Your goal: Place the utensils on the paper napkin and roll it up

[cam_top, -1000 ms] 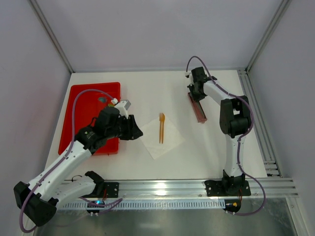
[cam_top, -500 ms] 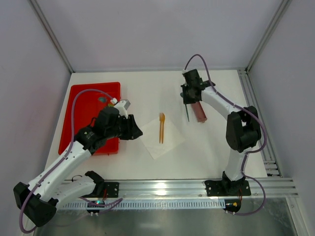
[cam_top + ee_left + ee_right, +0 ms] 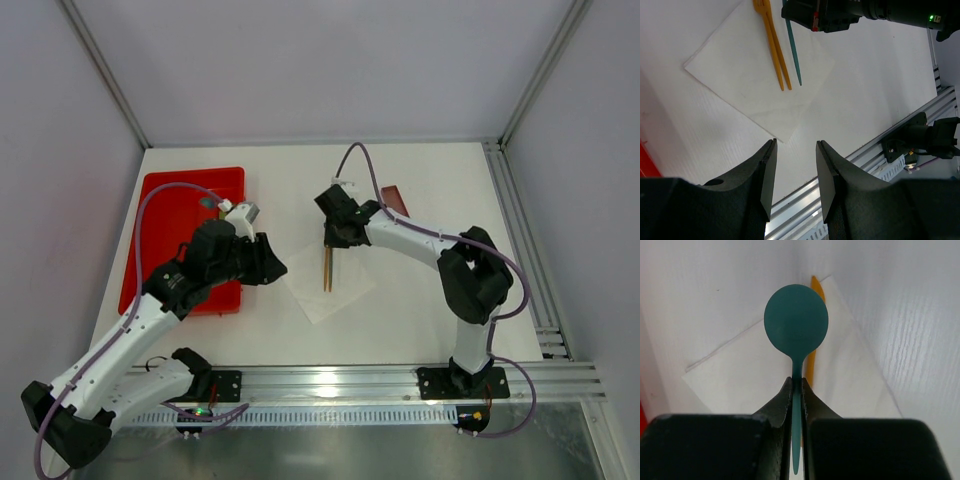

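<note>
I'm gripping a green spoon [image 3: 796, 322] in my right gripper [image 3: 797, 385] above the mid-desk napkin [image 3: 740, 75] holding the orange utensils [image 3: 775, 55]; left gripper [image 3: 796, 145] is hovering open, rolling's pending.

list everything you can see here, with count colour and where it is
paper napkin: 1, white, mid-table between the arms
orange utensils: 2, orange, side by side on the napkin
green spoon: 1, teal green, held over the napkin
tray: 1, red, table's left side
bar: 1, reddish-brown, far right of the napkin
left gripper: 1, black, open, near the napkin's corner
right gripper: 1, black, shut on the spoon's handle
</note>
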